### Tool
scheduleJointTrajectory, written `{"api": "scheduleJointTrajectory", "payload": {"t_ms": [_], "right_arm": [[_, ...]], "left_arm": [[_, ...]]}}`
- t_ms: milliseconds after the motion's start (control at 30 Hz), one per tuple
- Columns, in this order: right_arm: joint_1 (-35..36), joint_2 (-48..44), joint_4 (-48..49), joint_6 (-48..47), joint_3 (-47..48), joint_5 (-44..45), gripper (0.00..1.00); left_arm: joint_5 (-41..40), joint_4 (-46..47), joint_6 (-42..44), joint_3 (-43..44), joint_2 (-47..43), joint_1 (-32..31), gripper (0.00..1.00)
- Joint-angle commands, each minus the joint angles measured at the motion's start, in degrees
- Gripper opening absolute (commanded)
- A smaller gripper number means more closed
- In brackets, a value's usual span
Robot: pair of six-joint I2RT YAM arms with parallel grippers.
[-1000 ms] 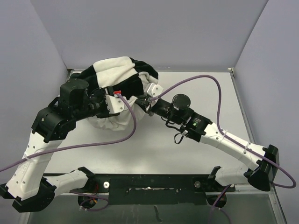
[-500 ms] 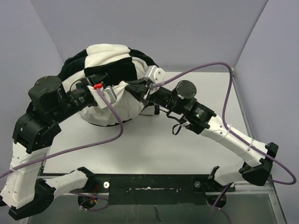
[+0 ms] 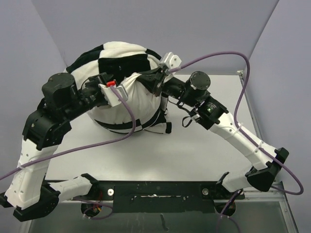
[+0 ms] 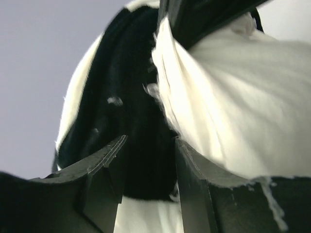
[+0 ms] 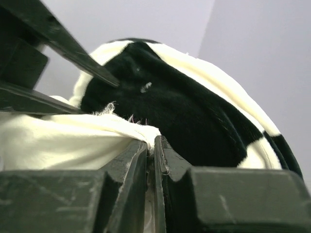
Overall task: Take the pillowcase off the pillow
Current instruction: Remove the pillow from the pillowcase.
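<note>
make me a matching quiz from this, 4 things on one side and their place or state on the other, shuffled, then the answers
Things:
1. left gripper
2. right gripper
3. black-and-white checkered fleece pillowcase
4. plain white wrinkled pillow

Places or states:
A. white bulge gathered between the two grippers
B. jaws closed on a thin white fabric edge
C. domed at the back, behind both grippers
D. fingers apart, in front of thick black fabric

Pairs: 1-D, 2-B, 3-C, 4-A
</note>
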Motion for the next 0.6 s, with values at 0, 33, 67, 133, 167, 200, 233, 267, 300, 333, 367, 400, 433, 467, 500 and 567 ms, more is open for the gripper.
{"api": "scheduleJointTrajectory", "payload": {"t_ms": [0,33,67,133,167,200,233,267,300,333,367,400,433,467,500,567], "right_arm": [[-9.8,-4.79,12.96,5.46,-5.79,0.43,0.0],[-11.25,-5.5,13.69,5.75,-8.0,-0.1,0.0],[-12.41,-6.2,14.08,5.6,-10.1,-0.32,0.0],[-12.83,-7.62,14.23,3.94,-14.08,-1.19,0.0],[-12.9,-8.18,14.28,3.23,-15.91,-1.9,0.0],[-12.91,-8.86,14.27,2.97,-17.81,-2.98,0.0],[-12.93,-9.28,14.47,2.64,-19.67,-4.26,0.0],[-12.95,-9.61,14.95,2.67,-21.54,-5.48,0.0],[-12.75,-9.74,15.24,2.88,-23.59,-7.03,0.0],[-12.34,-9.8,15.12,3.0,-24.76,-8.3,0.0],[-11.42,-9.84,14.65,2.67,-25.88,-8.8,0.0],[-9.98,-9.91,14.19,1.59,-27.03,-8.87,0.0],[-8.49,-9.93,13.73,0.32,-28.24,-8.26,0.0],[-6.97,-9.78,13.23,-0.91,-29.35,-7.63,0.0],[-5.62,-9.64,13.0,-1.7,-30.13,-7.05,0.0],[-4.03,-8.73,13.2,-1.71,-31.43,-6.74,0.0]], "left_arm": [[-1.31,-3.33,0.53,-2.76,4.24,2.4,0.41],[-0.65,-3.28,0.53,-2.32,5.44,3.77,0.41],[0.24,-3.03,0.38,-1.76,6.73,5.19,0.41],[0.35,-0.51,0.0,-1.2,8.95,7.14,0.39],[-0.59,1.83,-0.07,-1.42,9.74,7.38,0.37],[-1.52,4.51,0.29,-1.94,10.19,7.41,0.36],[-2.17,7.08,0.91,-2.72,10.37,7.42,0.36],[-2.56,9.97,1.56,-3.77,10.27,7.31,0.36],[-2.99,12.93,2.21,-5.06,10.08,6.95,0.36],[-3.66,15.86,2.75,-6.18,10.02,6.52,0.36],[-4.37,18.22,3.35,-7.34,9.89,6.05,0.36],[-4.68,20.15,3.7,-7.95,9.87,5.74,0.36],[-4.73,21.78,3.73,-8.3,9.95,5.67,0.36],[-4.74,23.05,3.69,-8.47,10.08,5.66,0.35],[-4.8,23.97,3.55,-8.56,10.23,5.61,0.35],[-4.6,25.4,3.26,-8.58,10.47,5.58,0.35]]}}
